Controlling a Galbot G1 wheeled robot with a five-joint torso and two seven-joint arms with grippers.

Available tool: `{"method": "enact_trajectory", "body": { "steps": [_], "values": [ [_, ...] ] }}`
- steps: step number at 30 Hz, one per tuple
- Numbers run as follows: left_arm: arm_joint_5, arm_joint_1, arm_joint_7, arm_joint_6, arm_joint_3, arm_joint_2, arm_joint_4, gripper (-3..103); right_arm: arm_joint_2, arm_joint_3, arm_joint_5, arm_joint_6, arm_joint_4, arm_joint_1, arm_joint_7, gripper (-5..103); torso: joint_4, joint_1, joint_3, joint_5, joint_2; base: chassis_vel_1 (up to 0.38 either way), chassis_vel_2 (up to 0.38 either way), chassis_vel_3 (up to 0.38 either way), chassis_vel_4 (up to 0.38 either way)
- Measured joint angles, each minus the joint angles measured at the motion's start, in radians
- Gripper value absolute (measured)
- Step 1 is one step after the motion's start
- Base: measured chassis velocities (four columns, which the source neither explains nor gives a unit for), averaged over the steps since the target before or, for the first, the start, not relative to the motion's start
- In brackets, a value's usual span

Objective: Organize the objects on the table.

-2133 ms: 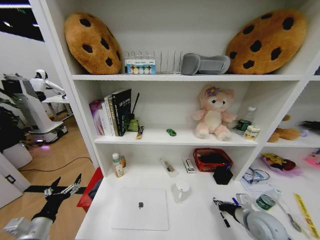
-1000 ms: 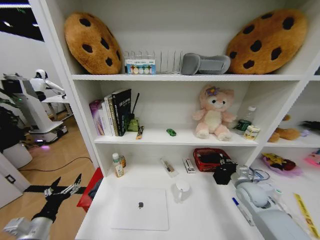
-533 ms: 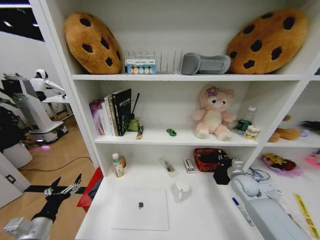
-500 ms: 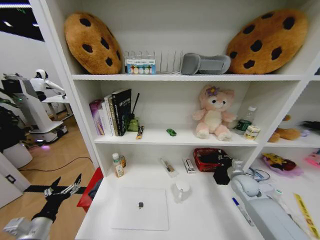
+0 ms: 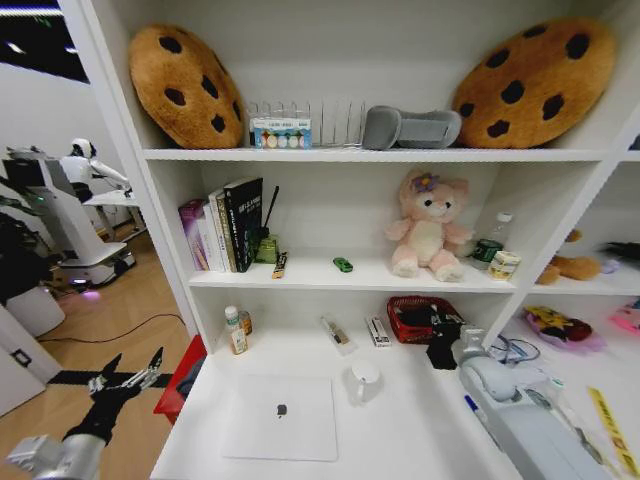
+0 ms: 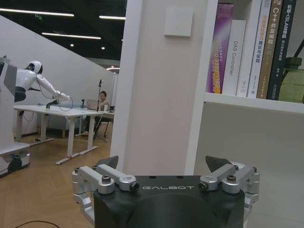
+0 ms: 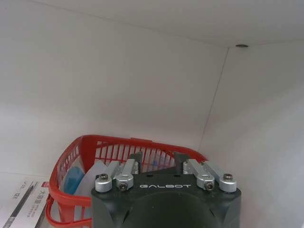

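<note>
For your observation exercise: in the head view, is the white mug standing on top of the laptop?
No. The white mug stands on the table beside the laptop, past its far right corner.

I'm looking at a white shelf unit (image 5: 370, 155) with white back walls and upright dividers. To its left I see a wood floor (image 5: 120, 330), a white wall (image 6: 71, 71), dark ceiling with strip lights (image 6: 38, 12), and a far white desk (image 6: 52, 113).
</note>
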Motion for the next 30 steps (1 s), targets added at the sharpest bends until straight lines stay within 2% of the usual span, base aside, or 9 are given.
{"method": "enact_trajectory", "body": {
  "steps": [3,5,7,8,13,16,23,25,30],
  "values": [
    [0.000,0.000,0.000,0.000,0.000,0.000,0.000,100,0.000,0.010,0.000,0.000,0.013,-0.014,0.001,50,0.0000,0.000,0.000,0.0000,0.000,0.000,0.000,0.000,0.000],
    [0.000,0.000,0.000,0.000,0.000,0.000,0.000,100,0.000,0.013,0.001,0.000,0.019,-0.017,0.002,50,0.0000,0.000,0.000,0.0000,0.000,0.000,0.000,0.000,0.000],
    [0.000,0.000,0.000,0.000,0.000,0.000,0.000,100,-0.001,0.030,0.006,-0.003,0.068,-0.044,0.006,66,0.0001,0.000,0.000,-0.0001,0.000,0.000,0.000,0.000,0.000],
    [0.000,0.000,0.000,0.000,0.000,0.000,0.000,100,-0.001,0.030,0.006,-0.003,0.068,-0.044,0.006,66,0.0001,0.000,0.000,-0.0001,0.000,0.000,0.000,0.000,0.000],
    [0.000,0.000,0.000,0.000,0.000,0.000,0.000,100,-0.001,0.071,0.030,-0.019,0.155,-0.111,0.015,83,0.0002,0.000,0.000,-0.0002,0.000,0.000,0.000,0.000,0.000],
    [0.000,0.000,0.000,0.000,0.000,0.000,0.000,100,-0.001,0.130,0.054,-0.041,0.281,-0.224,0.015,97,0.0000,0.000,0.000,-0.0001,0.000,0.000,0.000,0.000,0.000],
    [0.000,0.000,0.000,0.000,0.000,0.000,0.000,100,0.015,0.206,0.058,-0.065,0.435,-0.374,0.011,100,0.0002,0.000,0.000,-0.0003,0.000,0.000,0.000,0.000,0.000],
    [0.000,0.000,0.000,0.000,0.000,0.000,0.000,100,0.037,0.268,0.045,-0.068,0.495,-0.482,-0.003,100,0.0000,0.000,0.000,-0.0003,0.000,0.000,0.000,0.000,0.000],
    [0.000,0.000,0.000,0.000,0.000,0.000,0.000,100,0.056,0.328,0.033,-0.049,0.512,-0.591,-0.023,100,-0.0001,0.000,0.000,-0.0002,0.000,0.000,0.000,0.000,0.000]
  ]
}}
